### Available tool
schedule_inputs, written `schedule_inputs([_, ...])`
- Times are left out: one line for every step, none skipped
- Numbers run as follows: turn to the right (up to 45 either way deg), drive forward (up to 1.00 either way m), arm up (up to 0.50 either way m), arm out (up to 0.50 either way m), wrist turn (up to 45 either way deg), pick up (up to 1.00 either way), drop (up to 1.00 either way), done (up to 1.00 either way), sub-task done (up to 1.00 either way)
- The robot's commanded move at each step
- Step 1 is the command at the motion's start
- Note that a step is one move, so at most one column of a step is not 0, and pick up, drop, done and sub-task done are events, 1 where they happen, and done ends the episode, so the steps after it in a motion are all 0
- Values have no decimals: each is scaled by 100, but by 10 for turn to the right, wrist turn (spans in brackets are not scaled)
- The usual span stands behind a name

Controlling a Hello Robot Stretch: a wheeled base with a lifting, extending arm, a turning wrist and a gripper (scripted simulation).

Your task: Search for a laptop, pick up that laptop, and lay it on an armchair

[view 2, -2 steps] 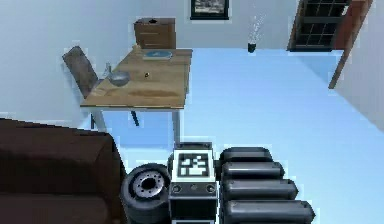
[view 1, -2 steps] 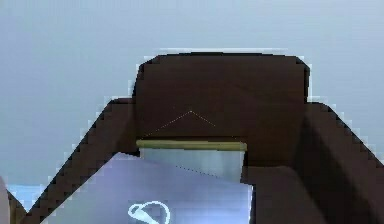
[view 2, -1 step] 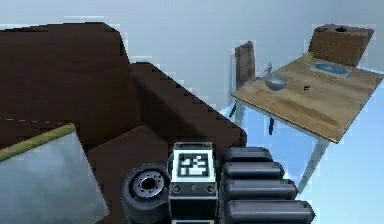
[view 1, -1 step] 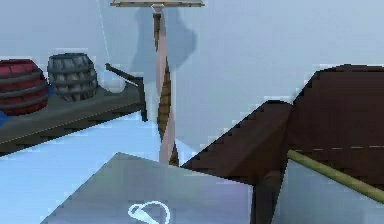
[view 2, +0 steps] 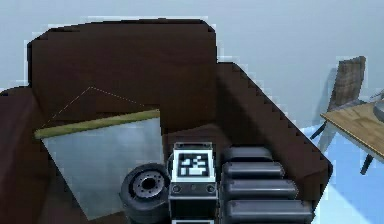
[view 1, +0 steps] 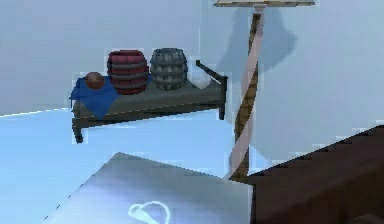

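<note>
Pale blue walls and floor surround a low wooden bench (view 1: 150, 105) in the forward view, carrying a red barrel (view 1: 127, 70) and a grey barrel (view 1: 168, 68) side by side at its middle, with a blue cloth (view 1: 92, 98) draped over its left end and a white pillow (view 1: 206, 78) at its right end. Just right of the bench stands a floor lamp (view 1: 250, 95). In the arm side view a dark brown armchair (view 2: 130, 65) sits in front of me, and the laptop (view 2: 105, 155), a silvery slab, is held up in the air by my gripper; it looks slightly tilted, though I can't be sure. My gripper (view 2: 146, 190) sits at the laptop's near right corner, beside my arm (view 2: 258, 185). How my fingers stand I cannot tell, but I hold the laptop. A wooden table (view 2: 355, 128) shows at the right edge.
</note>
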Motion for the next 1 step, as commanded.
schedule_inputs([0,0,0,34,0,0,0,0,0])
